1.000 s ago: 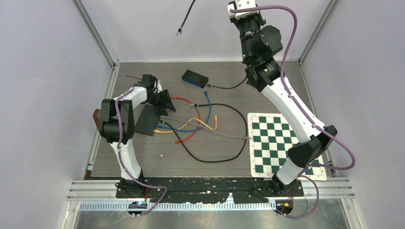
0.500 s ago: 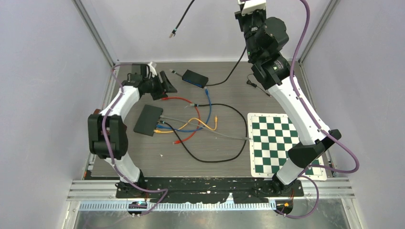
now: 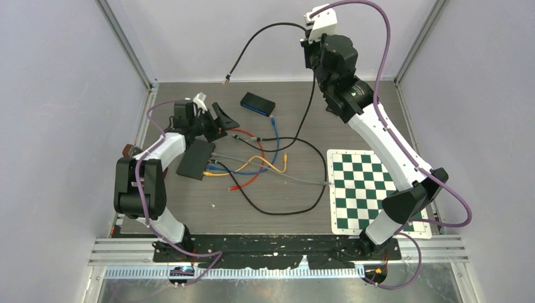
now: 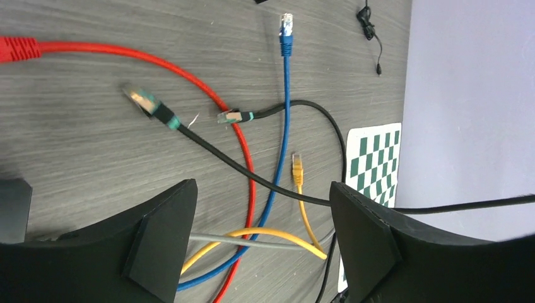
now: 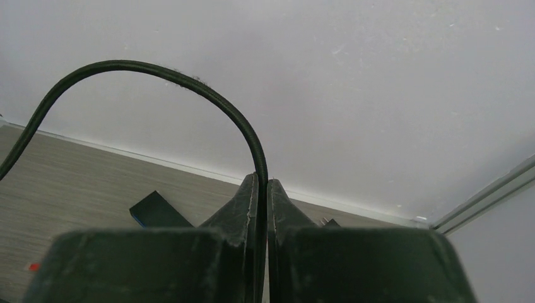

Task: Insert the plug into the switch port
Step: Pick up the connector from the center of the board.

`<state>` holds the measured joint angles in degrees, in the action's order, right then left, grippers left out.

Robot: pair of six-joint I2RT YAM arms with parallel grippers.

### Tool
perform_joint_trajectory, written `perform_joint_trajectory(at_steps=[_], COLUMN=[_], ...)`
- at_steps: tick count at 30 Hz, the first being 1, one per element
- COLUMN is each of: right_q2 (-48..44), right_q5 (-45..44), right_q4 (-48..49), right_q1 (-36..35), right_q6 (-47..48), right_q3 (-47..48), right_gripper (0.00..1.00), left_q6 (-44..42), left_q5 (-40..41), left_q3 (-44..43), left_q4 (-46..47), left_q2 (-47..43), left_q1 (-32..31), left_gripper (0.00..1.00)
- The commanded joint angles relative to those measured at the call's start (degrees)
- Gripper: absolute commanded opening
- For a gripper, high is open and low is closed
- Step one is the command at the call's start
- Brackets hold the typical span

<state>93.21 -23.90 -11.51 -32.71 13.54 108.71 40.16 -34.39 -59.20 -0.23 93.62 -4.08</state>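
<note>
The left pincer point(image 3: 221, 124) stands apart and empty over loose cables point(image 4: 286, 95), with the switch point(image 3: 195, 158) just beside it on its near side. The plug point(image 3: 226, 81) dangles in the air just beyond it, well left of the right pincer point(image 5: 262, 183), which is raised high and clamped on the black cable point(image 5: 189, 82). This looks like a handover: the left pincer must next catch the cable close behind the plug. The back wall crowds the right pincer, and open room lies between the two.
</note>
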Motion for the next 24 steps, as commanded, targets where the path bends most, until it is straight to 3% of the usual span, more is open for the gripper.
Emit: perform_joint_trajectory(at_steps=[1,12,24], right_q2=[-4.5,-7.6,-11.3], right_q5=[0.4,2.9,9.9], right_q4=[2.5,2.5,6.1], right_q1=[0.6,2.5,6.2], right_q6=[-4.7,-10.1,-18.1], right_q3=[0.1,-0.8,-7.2], right_gripper=[0.05,0.05,0.05], left_q6=[0.3,2.7,15.0], left_q5=[1.6,4.7,2.0], left_q3=[-0.3,-0.9,-2.5], left_q4=[3.6,4.3,16.7], left_q2=[-0.7,4.0,12.3], left_q1=[0.4,0.5,-0.1], left_gripper=[0.81,0.80,0.78])
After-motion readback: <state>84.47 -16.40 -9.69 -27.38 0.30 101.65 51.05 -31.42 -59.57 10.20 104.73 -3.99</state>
